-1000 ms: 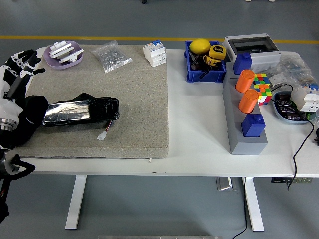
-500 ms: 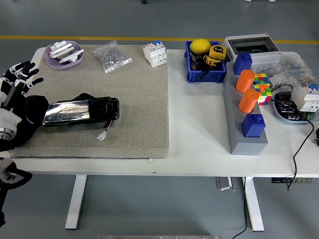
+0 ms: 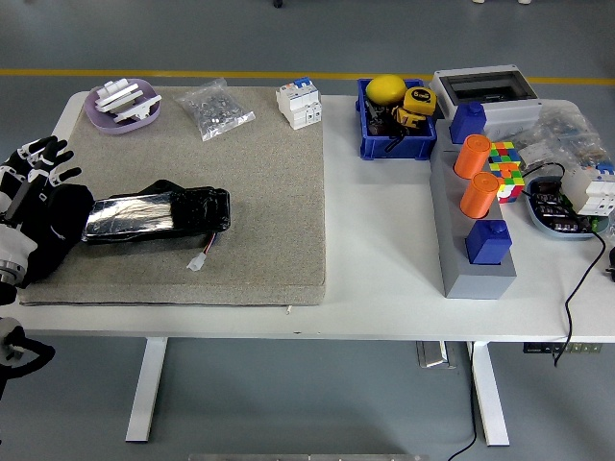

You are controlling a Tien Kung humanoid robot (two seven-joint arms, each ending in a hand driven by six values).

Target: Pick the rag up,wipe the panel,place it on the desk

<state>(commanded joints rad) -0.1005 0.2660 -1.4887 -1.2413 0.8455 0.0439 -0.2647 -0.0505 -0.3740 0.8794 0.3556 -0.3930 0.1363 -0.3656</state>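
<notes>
With fingers spread, our left hand should close squarely on the rag at the mat's left edge.

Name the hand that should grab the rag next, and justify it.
Left, probably. The left hand hovers with fingers spread right over the black rag at the mat's left edge, beside the panel. The right hand is out of view.
</notes>
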